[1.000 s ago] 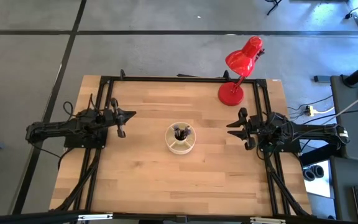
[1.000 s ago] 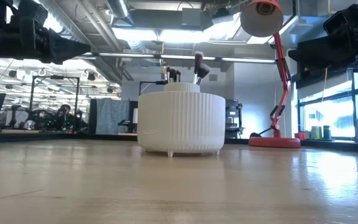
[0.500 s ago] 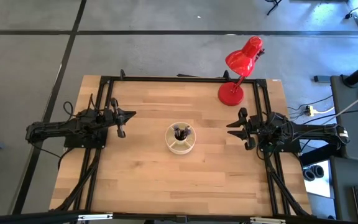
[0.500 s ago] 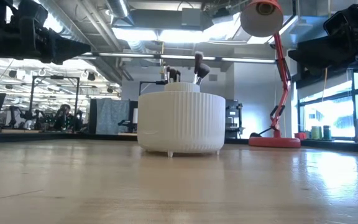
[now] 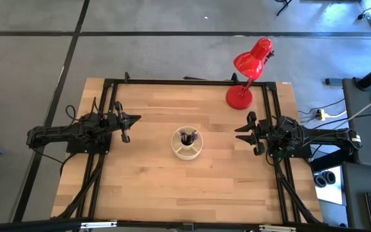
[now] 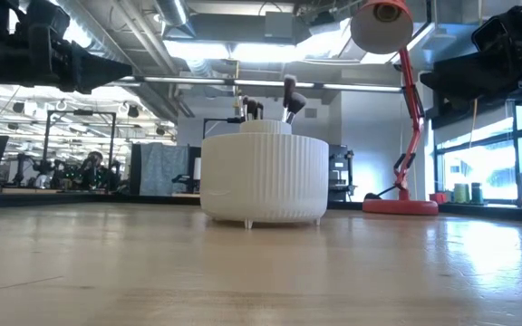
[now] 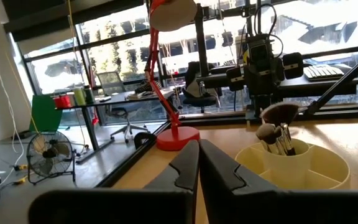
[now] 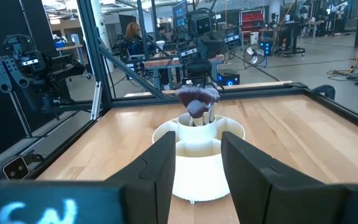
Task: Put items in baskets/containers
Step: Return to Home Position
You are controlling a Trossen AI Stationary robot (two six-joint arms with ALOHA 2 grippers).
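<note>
The cream round cup (image 5: 187,143) stands on its base at the table's middle, and several makeup brushes (image 5: 187,136) stand upright in its central compartment, heads up. They also show in the low view (image 6: 288,95), the left wrist view (image 7: 277,127) and the right wrist view (image 8: 196,99). My left gripper (image 5: 133,119) is shut and empty, above the table to the cup's left. My right gripper (image 5: 239,134) is open and empty, above the table to the cup's right, pointing at the cup (image 8: 197,155).
A red desk lamp (image 5: 240,96) stands at the table's far right, its head (image 5: 253,58) leaning past the far edge. A black frame (image 5: 192,82) runs along the table's far side and both arm mounts. Bare wood lies in front of the cup.
</note>
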